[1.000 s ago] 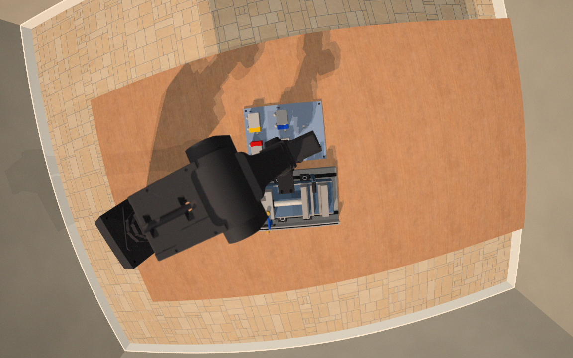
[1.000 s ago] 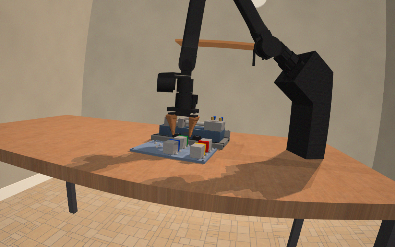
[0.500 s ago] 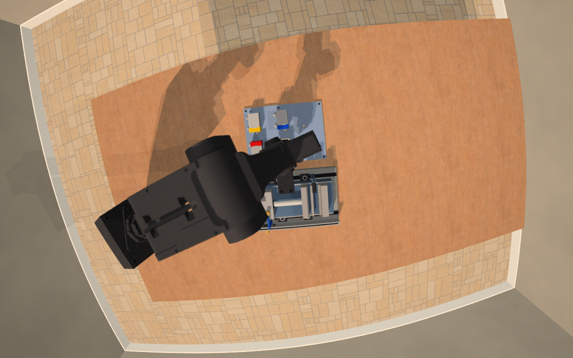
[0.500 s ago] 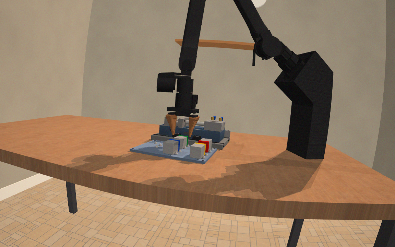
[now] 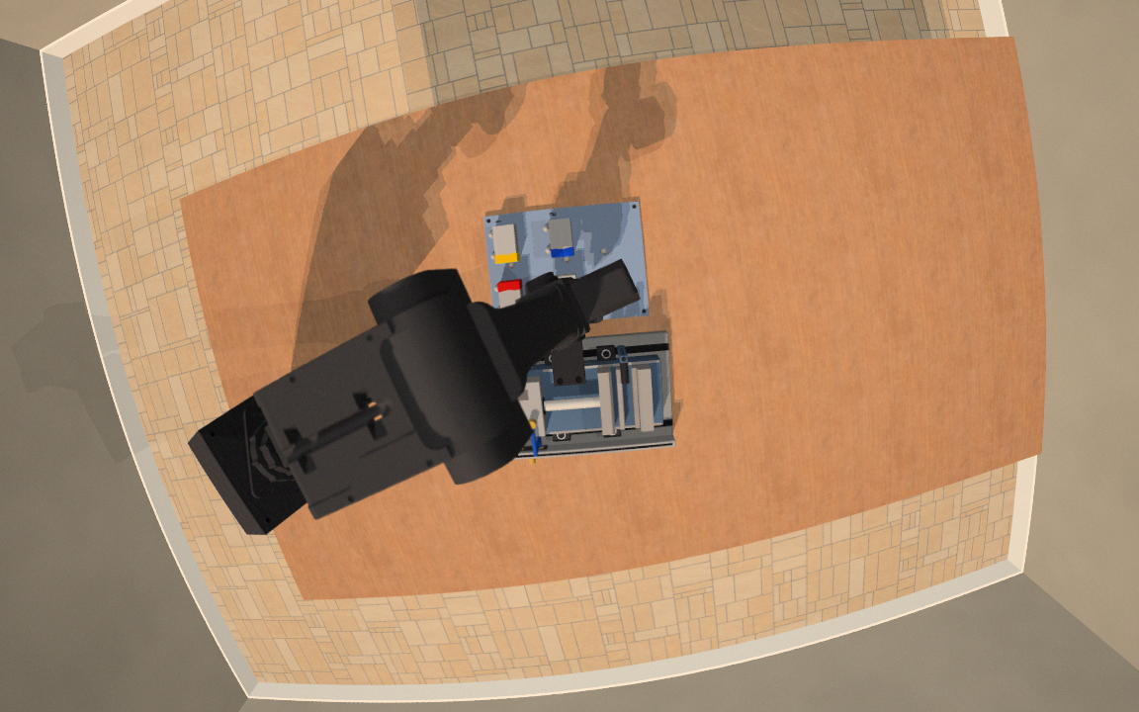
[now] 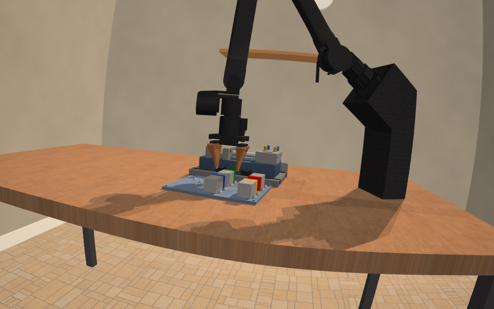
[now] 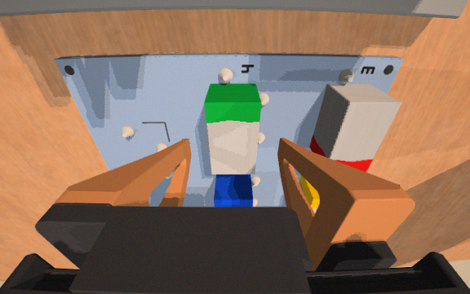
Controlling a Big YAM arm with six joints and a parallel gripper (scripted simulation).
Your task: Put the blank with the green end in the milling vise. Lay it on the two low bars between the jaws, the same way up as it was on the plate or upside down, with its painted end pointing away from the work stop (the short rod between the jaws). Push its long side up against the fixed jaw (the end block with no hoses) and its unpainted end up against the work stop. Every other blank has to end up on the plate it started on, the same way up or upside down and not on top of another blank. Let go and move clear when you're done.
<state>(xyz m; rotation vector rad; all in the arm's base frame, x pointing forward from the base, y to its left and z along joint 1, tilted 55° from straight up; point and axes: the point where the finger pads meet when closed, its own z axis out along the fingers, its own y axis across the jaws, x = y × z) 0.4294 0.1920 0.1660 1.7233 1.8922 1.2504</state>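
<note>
Now the pincer [image 7: 232,157] is hanging open and holding nothing, its two orange fingers straddling the green-ended blank [image 7: 233,131], which is sitting on the blue plate [image 7: 108,102] just beside the vise [image 6: 264,165]. By my reading the grasp is next: it should be coming straight down, keeping both fingers clear of the white pegs [image 7: 263,98] and closing evenly on the long grey sides. The wrist view is showing that centring plainly, plus the red-ended blank [image 7: 351,122] close on the right. The exterior view is showing instead the fingertips' height above the blanks, while the top view is hiding the green blank under the arm.
</note>
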